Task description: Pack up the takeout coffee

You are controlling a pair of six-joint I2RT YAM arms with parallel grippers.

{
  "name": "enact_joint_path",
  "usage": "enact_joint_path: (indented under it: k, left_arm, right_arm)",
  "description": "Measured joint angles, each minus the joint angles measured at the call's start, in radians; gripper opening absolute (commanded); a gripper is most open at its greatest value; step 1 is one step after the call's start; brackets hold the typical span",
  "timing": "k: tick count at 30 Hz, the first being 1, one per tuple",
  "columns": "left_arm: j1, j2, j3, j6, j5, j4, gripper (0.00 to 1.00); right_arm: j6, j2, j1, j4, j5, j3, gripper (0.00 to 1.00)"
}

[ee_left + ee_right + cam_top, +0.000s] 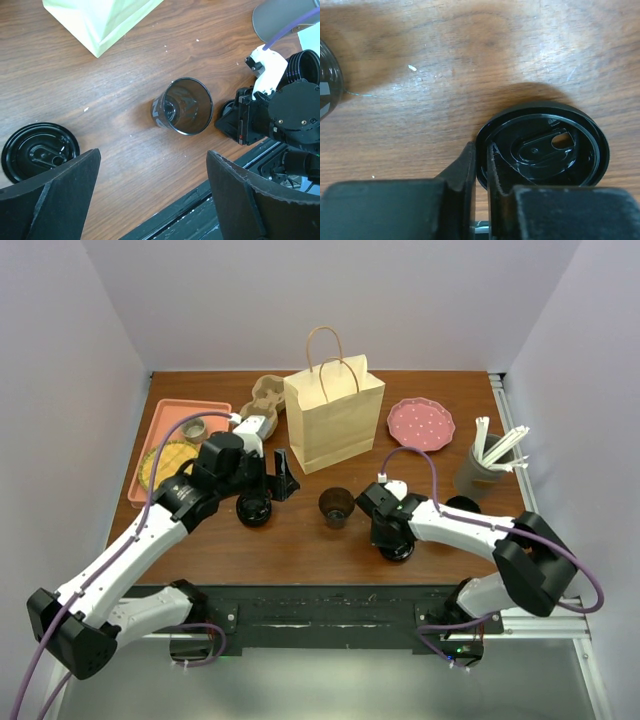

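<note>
Grip was the crux: the right gripper pinched the rim of a lid lying flat, so lifting it level toward the lidless cup standing between the grippers seemed wise, while the left gripper hung wide open, empty.

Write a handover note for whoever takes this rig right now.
Left tool open, empty, above the table beside a loose lid.
Right tool shut on the rim of a second lid lying on the table.
Cup stands uncapped between the arms. Paper bag is upright behind it, cup carrier left of the bag.
Done: nothing visibly packed; the bag's inside is hidden.
Left: probably cap the cup, then pack it.
</note>
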Motion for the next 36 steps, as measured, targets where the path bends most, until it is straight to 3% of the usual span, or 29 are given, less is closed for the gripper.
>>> enact_joint_path:
  k: [5, 10, 14, 18, 21, 26, 32, 36]
  left_arm:
    - [0.000, -0.013, 0.012, 0.020, -0.006, -0.016, 0.89]
    - [0.000, -0.018, 0.048, 0.082, 0.027, -0.016, 0.82]
    - [0.000, -0.063, 0.053, 0.162, 0.129, 0.024, 0.78]
    - [0.000, -0.169, 0.003, 0.247, 0.236, 0.159, 0.72]
    - [0.000, -0.278, -0.094, 0.298, 0.317, 0.286, 0.72]
    - [0.000, -0.347, -0.172, 0.306, 0.418, 0.448, 0.62]
    - [0.000, -0.314, -0.191, 0.246, 0.491, 0.578, 0.60]
    - [0.000, -0.311, -0.201, 0.183, 0.505, 0.615, 0.60]
  right_arm:
    - [-0.032, -0.039, 0.001, -0.006, -0.003, 0.001, 0.00]
    - [-0.114, -0.232, 0.001, -0.114, -0.106, 0.076, 0.00]
    - [-0.206, -0.435, 0.001, -0.179, -0.271, 0.240, 0.00]
    - [-0.256, -0.540, 0.000, -0.171, -0.508, 0.377, 0.00]
    - [-0.229, -0.558, 0.002, -0.100, -0.719, 0.400, 0.00]
    - [-0.089, -0.541, 0.003, 0.107, -0.951, 0.365, 0.00]
    - [0.075, -0.523, 0.003, 0.344, -1.069, 0.350, 0.00]
    - [0.120, -0.521, 0.003, 0.409, -1.071, 0.349, 0.00]
